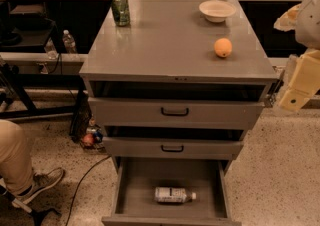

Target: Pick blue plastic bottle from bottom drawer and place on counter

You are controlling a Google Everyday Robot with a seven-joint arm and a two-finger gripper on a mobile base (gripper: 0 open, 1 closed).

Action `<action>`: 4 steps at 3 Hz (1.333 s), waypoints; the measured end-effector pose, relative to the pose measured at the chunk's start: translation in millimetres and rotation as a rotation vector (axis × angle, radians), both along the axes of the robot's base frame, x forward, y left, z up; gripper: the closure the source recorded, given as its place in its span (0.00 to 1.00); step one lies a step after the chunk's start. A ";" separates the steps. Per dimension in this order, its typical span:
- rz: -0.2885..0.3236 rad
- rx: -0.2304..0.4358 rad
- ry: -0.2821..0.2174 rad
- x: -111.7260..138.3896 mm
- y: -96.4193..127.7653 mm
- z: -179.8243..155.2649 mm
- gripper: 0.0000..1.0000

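The counter (170,45) tops the open bottom drawer (131,190), lowest of 3. The gripper (295,92) hangs beside the counter's right edge; it is fully open. Below the counter the blue plastic bottle (172,195) lies sideways in that drawer, so the reach looks unstarted: next, descend and straddle it.

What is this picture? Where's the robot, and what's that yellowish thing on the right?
That pale thing at the right edge is the robot's gripper, the claw on the end of its one arm. One camera took the picture, looking down at a grey cabinet from the front. On the counter sit a green can, a white bowl and an orange. The bottom drawer is pulled out, and the blue plastic bottle lies on its side inside. The gripper hangs beside the counter, far from the bottle, so it isn't holding it.
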State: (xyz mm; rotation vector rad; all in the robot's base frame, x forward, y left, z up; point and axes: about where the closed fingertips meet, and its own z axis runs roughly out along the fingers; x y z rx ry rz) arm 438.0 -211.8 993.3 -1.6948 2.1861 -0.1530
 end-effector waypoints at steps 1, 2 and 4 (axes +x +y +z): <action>0.000 0.000 -0.001 -0.1 0.1 0.0 0.00; 0.010 0.034 0.039 -7.0 2.9 -26.6 0.00; 0.007 0.187 0.220 -46.2 20.7 -134.9 0.00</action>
